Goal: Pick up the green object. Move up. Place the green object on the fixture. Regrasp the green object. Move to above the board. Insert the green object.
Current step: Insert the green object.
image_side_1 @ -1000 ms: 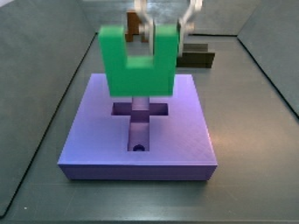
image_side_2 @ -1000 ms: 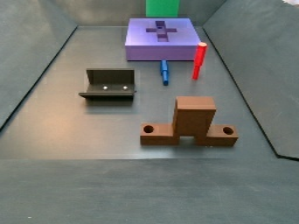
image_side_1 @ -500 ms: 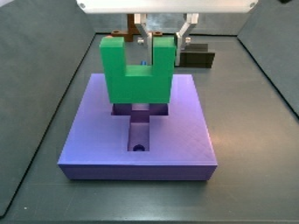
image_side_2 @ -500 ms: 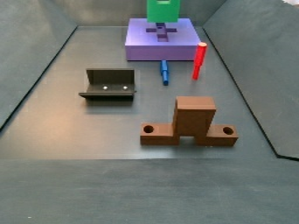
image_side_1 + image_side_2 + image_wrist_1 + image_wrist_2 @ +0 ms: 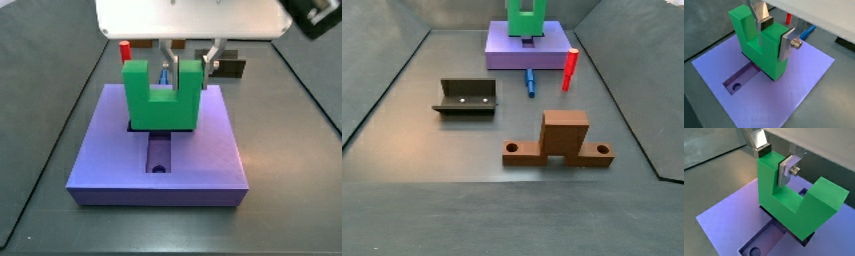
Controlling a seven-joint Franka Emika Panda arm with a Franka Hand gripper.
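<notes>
Over the board, the gripper has its jaws closed on one upright arm of the green object, whose base sits at the mouth of the board's cross-shaped recess; whether it has bottomed I cannot tell. To finish well, I judge it should press straight down, square to the recess, opening only once seated. Beside the board a red peg stands and a blue piece lies, with the fixture and brown stand well apart on the table, none obstructing.
</notes>
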